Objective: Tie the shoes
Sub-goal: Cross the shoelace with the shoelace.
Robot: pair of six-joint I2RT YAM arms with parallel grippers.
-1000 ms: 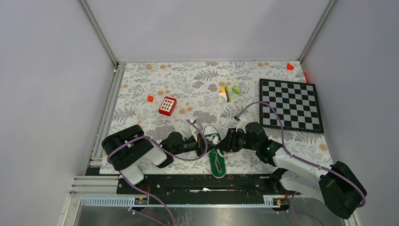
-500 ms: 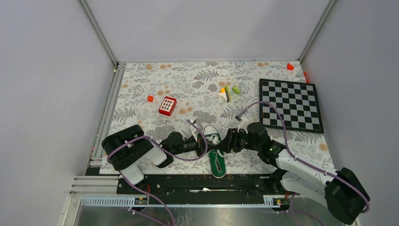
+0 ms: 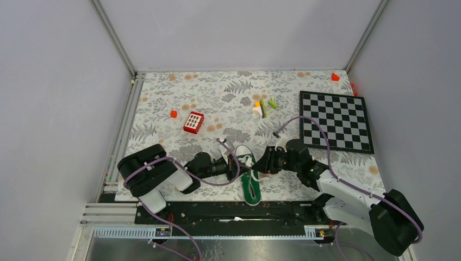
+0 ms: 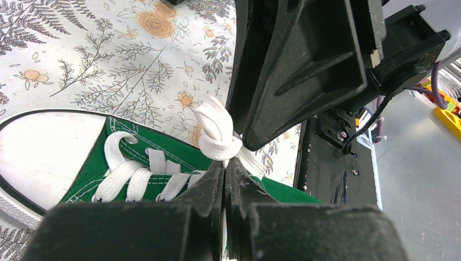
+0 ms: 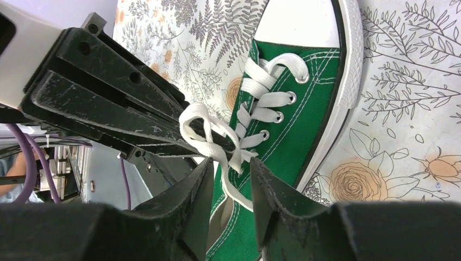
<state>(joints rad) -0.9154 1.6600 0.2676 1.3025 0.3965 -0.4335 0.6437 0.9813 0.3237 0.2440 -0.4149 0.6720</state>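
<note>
- The shoe (image 3: 251,187) lies on the flowered mat (image 3: 217,98) near its front edge. It sits between your two arms, toe pointing away from the bases.
- Its lace (image 4: 216,126) runs through the eyelets. Above the tongue a small loop stands up, with a loose wrap at its foot.
- Your left gripper (image 4: 225,166) is closed right down, tips together at the foot of that loop, pinching the lace there.
- Your right gripper (image 5: 230,176) is partly spread. Its fingers (image 5: 195,190) stand on either side of a free strand that trails down over the shoe's opening, with a gap showing. I see nothing gripped.
- I judge the step in hand to be forming the bow: the left pins one loop while the right lines up on the free strand.
- The next move calls for closing the right on that strand, low and near the wrap. Then draw it away from the left so the wrap tightens.
- Hold the left pinch firm, or the loop may slip out.
- The two grippers are very close together, so pull straight apart rather than across each other.
- Farther out, the red block (image 3: 193,122) and chessboard (image 3: 337,120) sit well apart from the work.
</note>
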